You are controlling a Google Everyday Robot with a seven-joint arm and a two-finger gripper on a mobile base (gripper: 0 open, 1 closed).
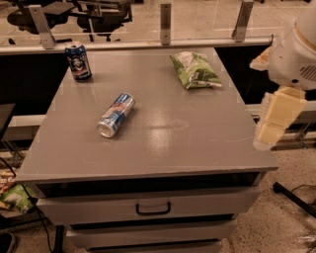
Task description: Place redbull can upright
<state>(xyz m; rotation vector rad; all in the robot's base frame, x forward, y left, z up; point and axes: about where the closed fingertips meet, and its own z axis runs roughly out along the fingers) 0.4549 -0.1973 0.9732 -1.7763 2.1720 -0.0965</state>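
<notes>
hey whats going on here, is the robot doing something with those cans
A one-armed robot is meant to stand the redbull can upright, and that is not yet done. The can lies on its side on the left half of the grey cabinet top, with nothing touching it. The gripper hangs off the cabinet's right edge, far from the can. A dark-blue can stands upright at the far left corner, and a green snack bag lies toward the far right.

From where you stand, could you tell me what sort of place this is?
Probably an office: swivel chairs behind a glass partition, a grey drawer cabinet; the gripper hangs beside its right edge.
</notes>
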